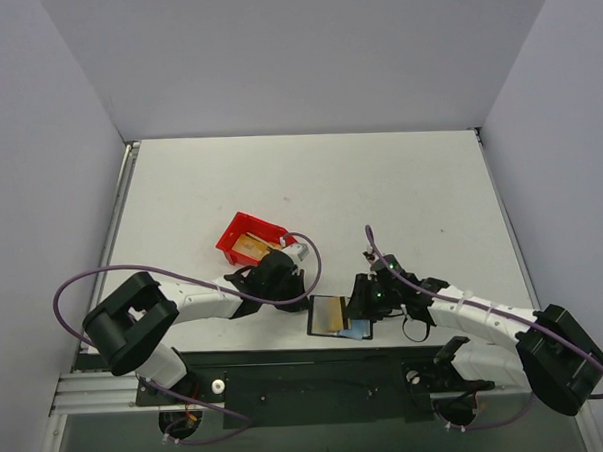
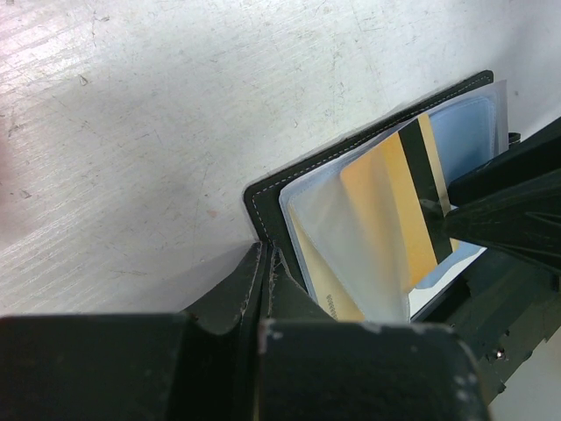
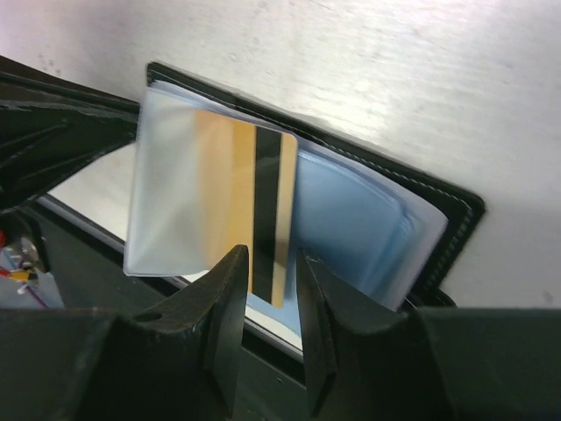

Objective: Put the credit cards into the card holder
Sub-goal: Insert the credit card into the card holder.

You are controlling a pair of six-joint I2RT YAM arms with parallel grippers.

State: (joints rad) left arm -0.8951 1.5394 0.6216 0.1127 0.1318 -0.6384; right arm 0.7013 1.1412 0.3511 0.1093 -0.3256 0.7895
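Sitting open on the table [image 1: 401, 202] at its near edge, between the two arms, is the wallet [image 2: 263, 206]; black cover down, pale blue inside facing up; a clear sleeve [image 3: 166, 193] is fanned out over the left half.

Striped card [image 3: 263, 202]: gold with a dark stripe, lying partway in the clear sleeve; the gold end is under the plastic, the striped end sticks out toward the right arm; it lies tilted across the wallet, not square to it.

Second card [image 2: 311, 263]: gold, lying under the sleeve on the side nearer the left arm; only a strip of it shows.

Right gripper [image 3: 270, 263]: jaws a little apart; from the wrist camera the striped card's exposed end sits in the gap between the fingertips; can't tell whether either finger touches it; doesn't read as a clamp.

Left gripper [image 2: 263, 263]: jaws together; tips right at the corner of the wallet's black cover, touching it or just beside it; can't tell if the cover edge is pinched between them.

Red bin [image 1: 232, 241]: on the table behind the left gripper, well apart from the wallet; loose cards [image 1: 250, 248], gold, lie inside it; count not readable from above.
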